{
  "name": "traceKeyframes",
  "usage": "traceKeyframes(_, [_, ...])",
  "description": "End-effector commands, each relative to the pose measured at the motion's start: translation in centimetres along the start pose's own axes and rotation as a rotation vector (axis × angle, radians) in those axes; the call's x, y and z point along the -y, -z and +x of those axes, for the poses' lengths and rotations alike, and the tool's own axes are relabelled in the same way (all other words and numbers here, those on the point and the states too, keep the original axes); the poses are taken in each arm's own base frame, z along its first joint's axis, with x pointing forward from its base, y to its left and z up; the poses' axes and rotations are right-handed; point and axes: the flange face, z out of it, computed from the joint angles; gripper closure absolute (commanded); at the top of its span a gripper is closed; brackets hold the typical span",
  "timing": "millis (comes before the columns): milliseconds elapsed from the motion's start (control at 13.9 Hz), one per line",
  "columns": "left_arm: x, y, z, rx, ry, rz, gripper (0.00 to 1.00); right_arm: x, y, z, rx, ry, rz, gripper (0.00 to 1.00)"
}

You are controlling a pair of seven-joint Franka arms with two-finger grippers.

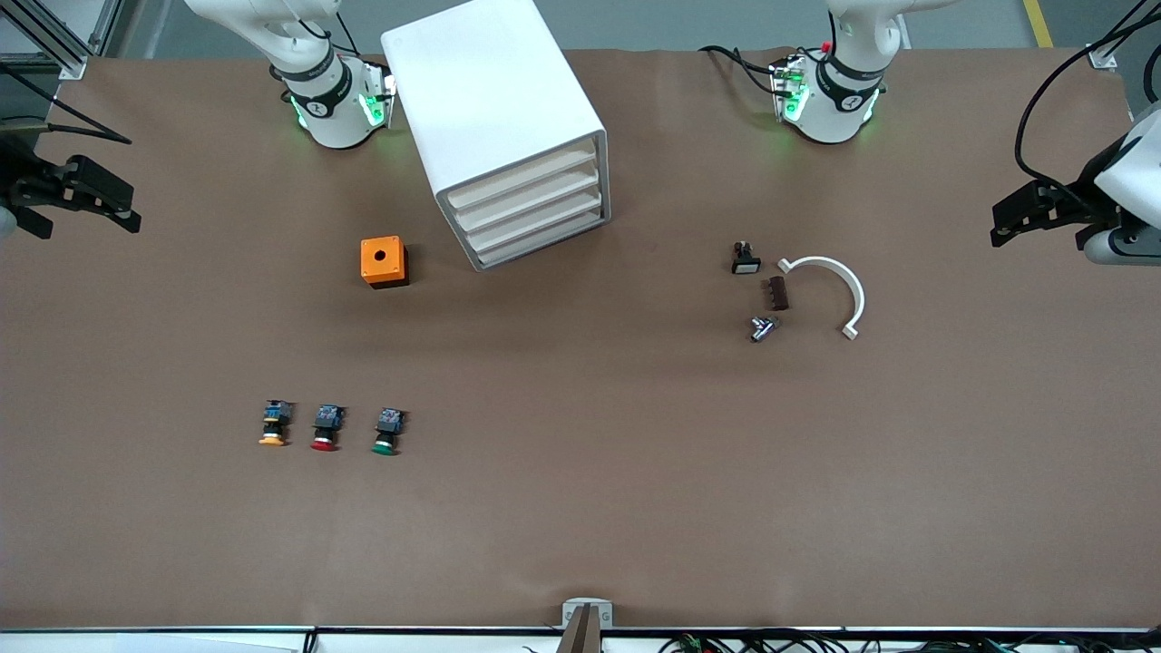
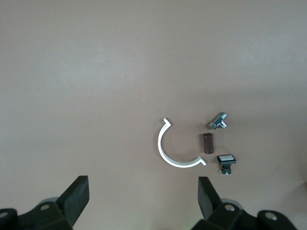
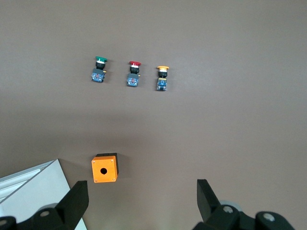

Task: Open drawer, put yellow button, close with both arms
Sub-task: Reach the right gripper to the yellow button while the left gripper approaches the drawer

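Note:
The white cabinet (image 1: 494, 100) stands toward the right arm's end of the table; a corner of it shows in the right wrist view (image 3: 33, 194). Its uppermost drawer (image 1: 521, 179) is shut, like the three below it. The yellow button (image 1: 273, 423) lies nearer the front camera, in a row with a red-capped (image 1: 326, 427) and a green-capped one (image 1: 387, 431). It also shows in the right wrist view (image 3: 162, 78). My right gripper (image 1: 122, 207) (image 3: 142, 201) is open and empty, raised over the right arm's end of the table. My left gripper (image 1: 1002, 222) (image 2: 143, 199) is open and empty, raised over the left arm's end.
An orange box (image 1: 384, 261) with a round hole sits beside the cabinet. Toward the left arm's end lie a white arc piece (image 1: 839, 286), a brown block (image 1: 777, 292), a metal part (image 1: 762, 328) and a white-capped switch (image 1: 746, 259).

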Motion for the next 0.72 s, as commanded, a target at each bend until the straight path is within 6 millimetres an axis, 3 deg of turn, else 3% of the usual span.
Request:
traceKeyframes(0, [0.3, 0.7, 0.1, 0.002, -0.014, 0.019, 0.0, -0.8, 0.3, 0.2, 0.002, -0.025, -0.011, 0.0])
traceKeyframes(143, [0.5, 0.6, 0.1, 0.003, -0.009, 0.019, 0.0, -2.1, 0.1, 0.1, 0.006, -0.055, -0.005, 0.0])
traceKeyframes(502, [0.8, -0.2, 1.0, 0.015, -0.005, 0.012, 0.0, -2.4, -0.2, 0.1, 0.011, -0.141, 0.001, 0.0])
traceKeyframes(574, [0.8, -1.1, 1.4, 0.031, 0.004, 0.009, 0.0, -2.2, -1.4, 0.9, 0.033, -0.135, 0.002, 0.0])
traceKeyframes(646, [0.9, -1.7, 1.7, 0.041, 0.007, 0.005, 0.0, -1.9, -4.4, 2.5, 0.086, -0.118, 0.0, 0.0])
